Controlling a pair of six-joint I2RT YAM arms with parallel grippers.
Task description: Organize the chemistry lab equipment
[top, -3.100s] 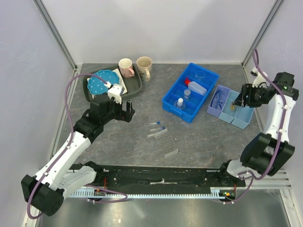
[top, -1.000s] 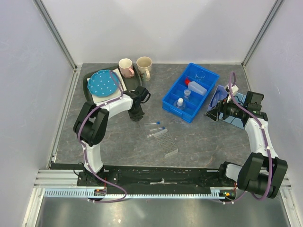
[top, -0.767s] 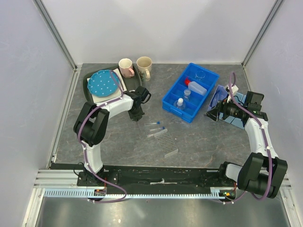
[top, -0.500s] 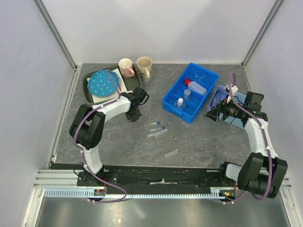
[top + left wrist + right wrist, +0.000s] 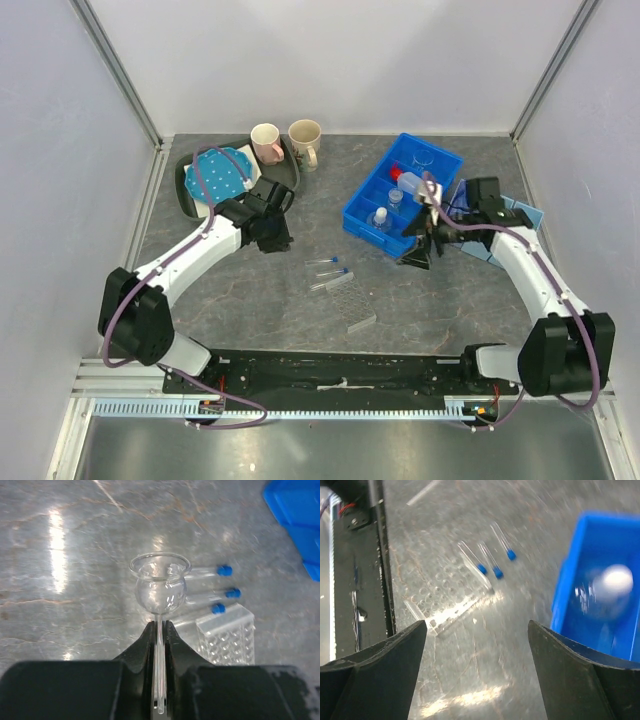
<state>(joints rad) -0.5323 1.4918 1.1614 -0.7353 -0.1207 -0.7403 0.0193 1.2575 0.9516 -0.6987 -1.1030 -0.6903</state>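
The left claw (image 5: 159, 630) is clenched on the thin stem of a clear glass bulb (image 5: 160, 587), held above the counter (image 5: 75, 580). It looks like a thistle funnel, though the view leaves that unsure. It is best kept upright, moved slowly, and seated before the pinch loosens, since the stem is slim and slick. In the top view, three tubes (image 5: 231, 593) lie at its 4 o'clock beside the rack (image 5: 227, 637), and the blue bin (image 5: 375, 240) sits toward 3 o'clock. The right claw (image 5: 476, 630) hangs released and empty by the bin's 5 o'clock corner. No writing is readable.
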